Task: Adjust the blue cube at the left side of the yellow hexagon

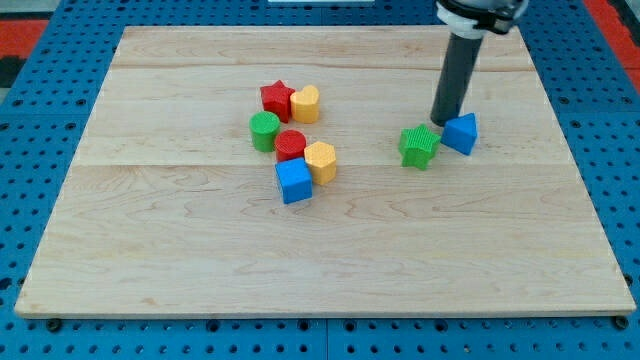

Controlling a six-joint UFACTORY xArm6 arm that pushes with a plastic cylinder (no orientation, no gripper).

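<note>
The blue cube (294, 181) sits on the wooden board, touching the yellow hexagon (320, 161), which lies just up and to its right. A red cylinder (290, 144) sits right above the cube. My tip (442, 122) is far to the view's right of them, resting just above the gap between a green star-shaped block (420, 146) and a blue triangular block (461, 133).
A green cylinder (264, 130), a red star (277, 99) and a yellow heart-shaped block (306, 103) cluster above the cube. The board (180, 260) lies on a blue pegboard surface.
</note>
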